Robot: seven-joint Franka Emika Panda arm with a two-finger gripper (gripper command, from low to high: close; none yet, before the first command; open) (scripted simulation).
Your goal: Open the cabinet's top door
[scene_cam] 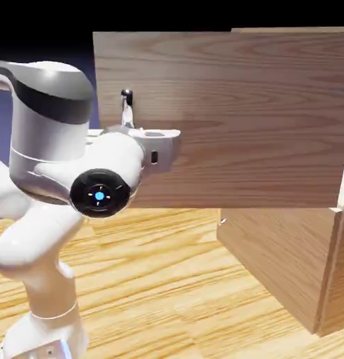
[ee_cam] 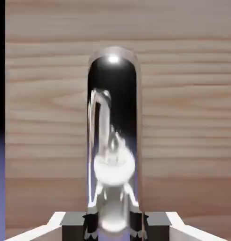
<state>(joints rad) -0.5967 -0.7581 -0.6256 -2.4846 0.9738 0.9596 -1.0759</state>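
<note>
Exterior view: the light-brown wood-grain cabinet [scene_cam: 286, 266] stands at right; its flat upper door panel [scene_cam: 237, 119] is already swung wide toward the camera, so little seems left. The white arm's gripper [scene_cam: 127, 120] is mostly hidden by the wrist.

Hand view: the 2 fingers are clamped narrow on the thin silver handle [ee_cam: 115, 141]; mirror reflections blur its outline.

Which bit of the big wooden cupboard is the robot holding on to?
Find the tall wood-grain cabinet. Its top door has swung out toward the white arm. At that door's free edge stands a thin silver handle, with the gripper shut on it. It is the only shiny metal piece on that door.
</note>
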